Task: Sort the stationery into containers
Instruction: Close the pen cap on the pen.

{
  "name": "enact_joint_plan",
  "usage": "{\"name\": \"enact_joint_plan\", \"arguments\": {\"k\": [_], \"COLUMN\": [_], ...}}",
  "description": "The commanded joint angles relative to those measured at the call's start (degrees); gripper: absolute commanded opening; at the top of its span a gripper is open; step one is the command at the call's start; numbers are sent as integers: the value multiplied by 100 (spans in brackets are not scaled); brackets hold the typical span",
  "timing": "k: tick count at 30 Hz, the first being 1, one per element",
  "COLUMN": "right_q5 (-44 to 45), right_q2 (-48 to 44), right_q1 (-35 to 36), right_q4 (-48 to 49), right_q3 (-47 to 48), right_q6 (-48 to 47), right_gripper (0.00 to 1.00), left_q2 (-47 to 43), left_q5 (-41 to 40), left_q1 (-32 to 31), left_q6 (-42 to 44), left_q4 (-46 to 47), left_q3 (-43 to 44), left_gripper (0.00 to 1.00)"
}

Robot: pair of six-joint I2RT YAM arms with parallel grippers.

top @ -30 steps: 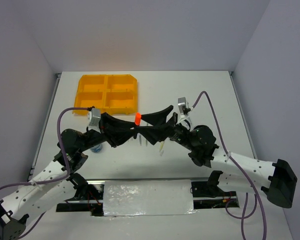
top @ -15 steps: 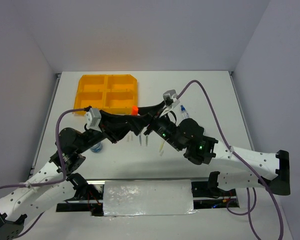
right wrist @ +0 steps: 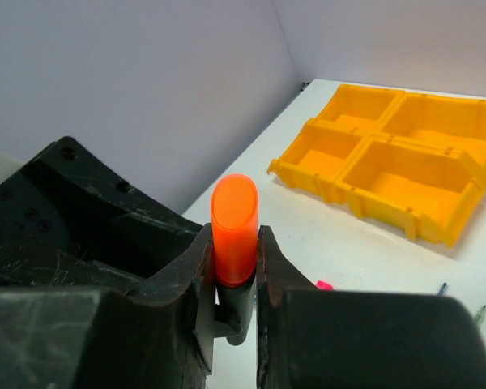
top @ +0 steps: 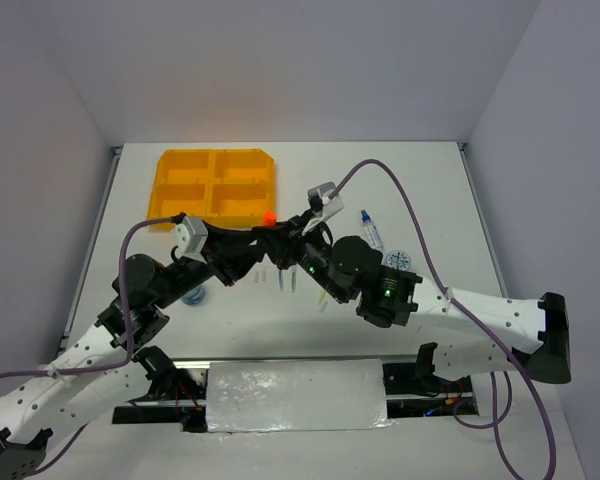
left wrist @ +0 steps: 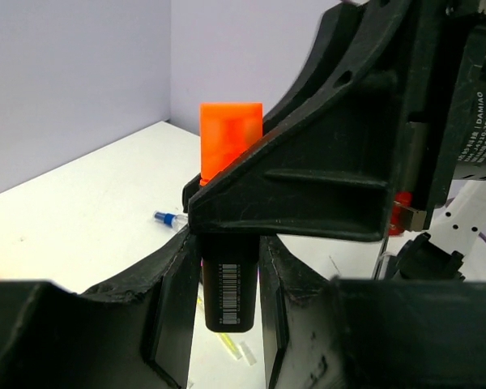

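Observation:
A short black marker with an orange cap (top: 270,217) hangs in the air just in front of the orange-yellow tray (top: 212,183). My left gripper (top: 260,243) is shut on its black barcoded body (left wrist: 229,284), cap (left wrist: 231,134) pointing up. My right gripper (top: 277,228) comes in from the right and is shut on the orange cap (right wrist: 235,223), its fingers (right wrist: 269,259) pressed against both sides. The four compartments of the tray (right wrist: 389,138) look empty in the right wrist view.
On the table under the arms lie thin grey pens (top: 280,281) and a pale stick (top: 323,296). A blue-capped clear bottle (top: 369,228) and a round roll (top: 398,262) lie to the right, another roll (top: 192,296) to the left. A pink square (right wrist: 325,284) lies below the marker.
My right gripper has swung left toward the tray, met the marker held by my left gripper, and shut on its orange cap. The left gripper shifted slightly left with the marker.

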Motion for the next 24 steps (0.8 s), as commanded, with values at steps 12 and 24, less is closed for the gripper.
{"name": "enact_joint_plan", "arguments": {"k": [12, 24], "right_q5": [-1124, -8183], "right_q2": [-320, -910], "right_q1": [-244, -2829], "right_q4": [243, -603], "right_q3": [86, 367], "right_q6": [-680, -980], "right_gripper": [0, 0], "left_q2": [288, 420], "left_q5": [-79, 3226], "left_q1": [-47, -73], "left_q6": [188, -462], "left_q4": [-451, -14], "left_q3": [793, 1040], "left_gripper": [99, 93]}}
